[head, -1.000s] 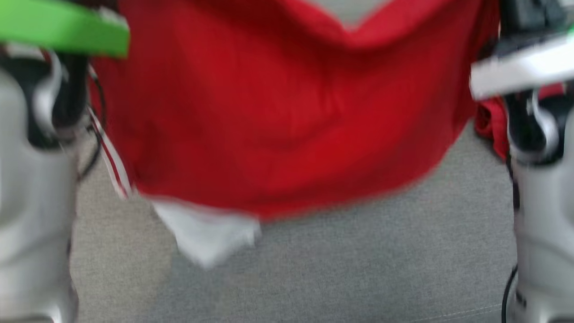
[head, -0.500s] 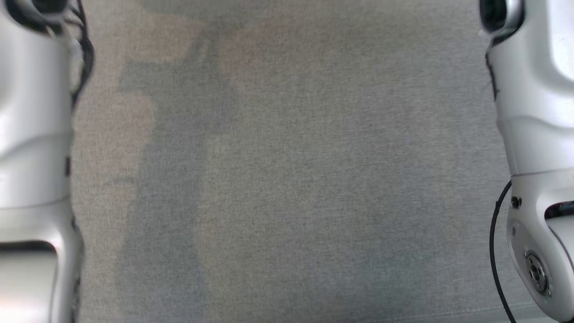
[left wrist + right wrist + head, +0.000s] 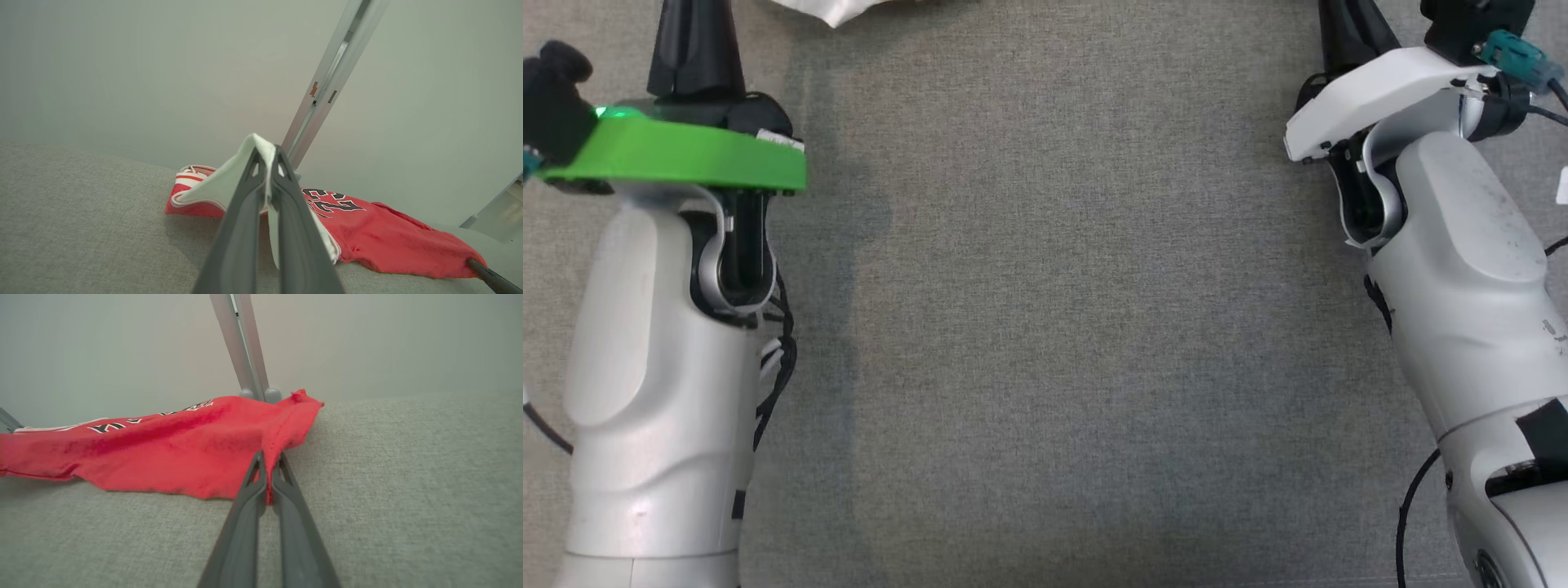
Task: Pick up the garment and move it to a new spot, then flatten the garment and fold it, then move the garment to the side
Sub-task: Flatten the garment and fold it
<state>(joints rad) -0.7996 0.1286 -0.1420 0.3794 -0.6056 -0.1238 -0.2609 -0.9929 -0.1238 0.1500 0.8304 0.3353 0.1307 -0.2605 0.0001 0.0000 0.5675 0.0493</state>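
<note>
**Garment pinched at two edges, lying along the far side of the surface**

1. Nearest us, the left forearm (image 3: 654, 367) and the right forearm (image 3: 1470, 286) reach forward over the grey cloth surface (image 3: 1054, 327), with bare cloth between them.

2. The left gripper (image 3: 267, 153) has its fingers (image 3: 241, 220) pressed together on a white panel of the garment (image 3: 388, 241). That panel stands up between the tips. The right gripper (image 3: 269, 457) is likewise closed, pinching a red edge that rises in a small ridge to its tips.

3. We judge the step in hand to be setting the garment down at its new spot, ready for flattening. To do it well, we advise:
   - keeping both pinches firm;
   - drawing the two held edges apart evenly until the slack is gone;
   - keeping the tips low, so the cloth lays down and does not drop in a heap;
   - drawing it toward the robot, away from the post.

4. The garment is a red jersey with white trim, red-striped banding and black lettering outlined in white. It lies between the two grippers at the far side of the surface, rumpled and creased, not yet flat.

5. Beyond it, a metal post (image 3: 241, 343) rises just behind the cloth, against a plain pale wall (image 3: 122, 61).
</note>
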